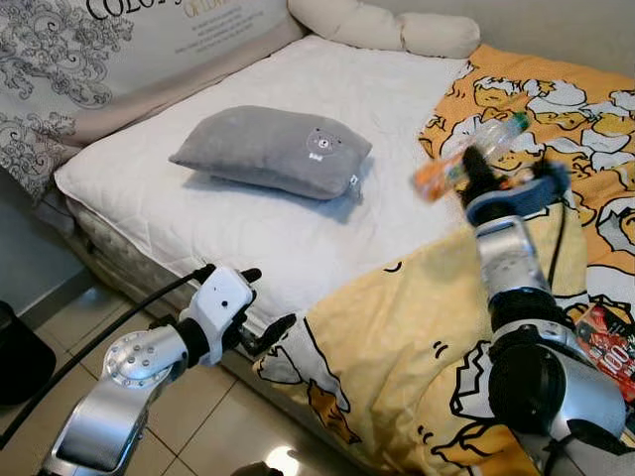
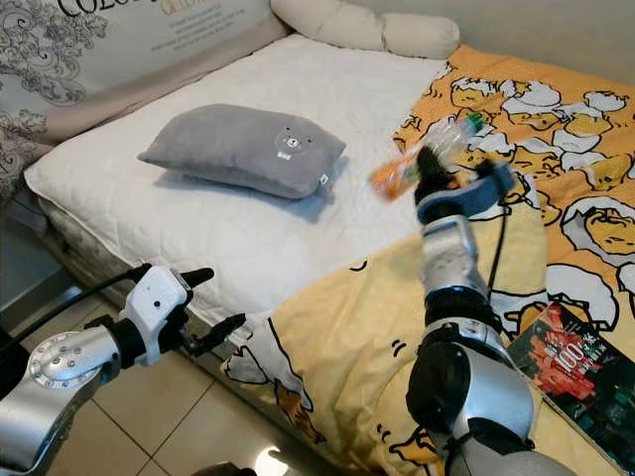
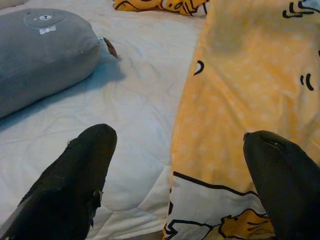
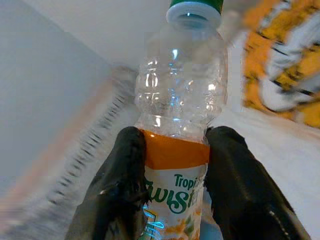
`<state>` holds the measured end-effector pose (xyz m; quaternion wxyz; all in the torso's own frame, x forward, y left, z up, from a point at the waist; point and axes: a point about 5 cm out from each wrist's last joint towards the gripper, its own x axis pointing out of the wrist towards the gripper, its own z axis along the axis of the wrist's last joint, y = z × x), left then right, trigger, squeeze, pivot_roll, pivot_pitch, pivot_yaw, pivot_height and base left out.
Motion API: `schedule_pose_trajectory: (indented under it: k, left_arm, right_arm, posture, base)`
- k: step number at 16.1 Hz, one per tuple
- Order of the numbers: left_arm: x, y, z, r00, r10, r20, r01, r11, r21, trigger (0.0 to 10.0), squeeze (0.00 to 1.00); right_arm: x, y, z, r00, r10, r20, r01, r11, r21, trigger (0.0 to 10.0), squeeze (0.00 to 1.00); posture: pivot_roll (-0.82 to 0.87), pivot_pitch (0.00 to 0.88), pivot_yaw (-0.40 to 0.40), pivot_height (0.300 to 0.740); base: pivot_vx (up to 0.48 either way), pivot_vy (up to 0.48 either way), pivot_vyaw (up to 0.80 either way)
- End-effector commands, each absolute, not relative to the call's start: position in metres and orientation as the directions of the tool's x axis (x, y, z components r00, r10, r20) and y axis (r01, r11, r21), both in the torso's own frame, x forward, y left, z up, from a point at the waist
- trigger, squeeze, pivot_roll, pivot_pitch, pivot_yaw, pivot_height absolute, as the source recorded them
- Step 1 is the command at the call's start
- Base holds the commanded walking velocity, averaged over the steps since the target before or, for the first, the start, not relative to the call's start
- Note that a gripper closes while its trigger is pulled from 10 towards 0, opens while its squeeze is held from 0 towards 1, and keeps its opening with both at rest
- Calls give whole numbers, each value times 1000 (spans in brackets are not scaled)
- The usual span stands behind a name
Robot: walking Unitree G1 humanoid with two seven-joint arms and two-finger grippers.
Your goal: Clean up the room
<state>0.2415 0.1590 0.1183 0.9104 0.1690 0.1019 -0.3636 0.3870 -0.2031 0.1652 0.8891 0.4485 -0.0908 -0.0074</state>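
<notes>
**Bottle held up over the bed**

Right gripper (image 4: 172,185) is clamped on a clear plastic bottle (image 4: 179,110), its two black fingers (image 4: 117,192) pressing either side of the orange-and-white label. The bottle has a green cap and looks empty in its upper part (the wrist view shows clear, crinkled plastic above the label). From the head camera, the right arm reaches up and forward over the bed, and the bottle (image 1: 466,156) lies tilted in the grip, raised above the spot where the white mattress (image 1: 298,79) meets the yellow cartoon-print blanket (image 1: 397,347). The bottle is blurred in both eye views.

Left gripper (image 3: 180,185) is spread wide with nothing between its fingers (image 3: 75,180). It sits low at the near edge of the bed, pointing at the seam where the blanket overlaps the white mattress. In the head camera the left gripper (image 1: 260,309) is just beside the mattress's near edge, above the tiled floor (image 1: 198,426).

A grey pillow (image 1: 273,149) with a small bear face lies on the white mattress, well apart from both grippers. A long cream bolster (image 1: 387,28) lies along the head of the bed, and a patterned grey cushion (image 1: 60,59) with printed lettering leans along the far left side. A red and black book (image 2: 566,372) rests on the blanket near the right arm's elbow.
</notes>
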Motion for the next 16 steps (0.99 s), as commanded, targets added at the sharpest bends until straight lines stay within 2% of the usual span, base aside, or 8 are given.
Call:
schedule_pose_trajectory:
  k: [1,3,4,5,6,7,9,16]
  left_arm:
    - [243,161,117,725,-616,-308,685,691,231,10000,0]
    - [243,160,115,727,-616,-304,683,696,223,10000,0]
    - [243,158,113,731,-613,-298,678,702,219,10000,0]
    - [243,158,113,736,-610,-295,673,707,219,10000,0]
    - [243,157,113,739,-607,-293,670,710,218,10000,0]
    - [243,158,112,750,-596,-288,657,720,222,10000,0]
    - [240,161,111,835,-495,-241,545,805,234,10000,0]
    - [242,171,112,919,-346,-188,386,888,250,10000,0]
  right_arm:
    - [385,-205,169,973,-91,211,-126,554,823,0,0]
    - [381,-207,169,965,-84,248,-166,538,826,0,0]
    - [379,-209,164,974,-79,213,-124,604,787,0,0]
    - [378,-209,161,980,-77,184,-91,650,755,1765,0]
    - [377,-209,160,983,-77,167,-71,677,733,1765,0]
    - [375,-210,157,987,-81,136,-28,759,650,10000,0]
    - [345,-200,138,993,-8,114,-34,933,358,10000,0]
    - [290,-175,102,998,48,38,-60,892,448,10000,0]
  posture:
    - [-1,0,64,740]
    - [-9,0,70,740]
    - [-11,0,70,740]
    - [-11,0,69,740]
    - [-11,0,69,740]
    - [-8,0,65,740]
    - [1,0,44,740]
    - [-20,0,69,740]
  base:
    - [0,0,0]
    - [0,0,0]
    - [0,0,0]
    - [0,0,0]
    - [0,0,0]
    - [0,0,0]
    - [0,0,0]
    - [0,0,686]
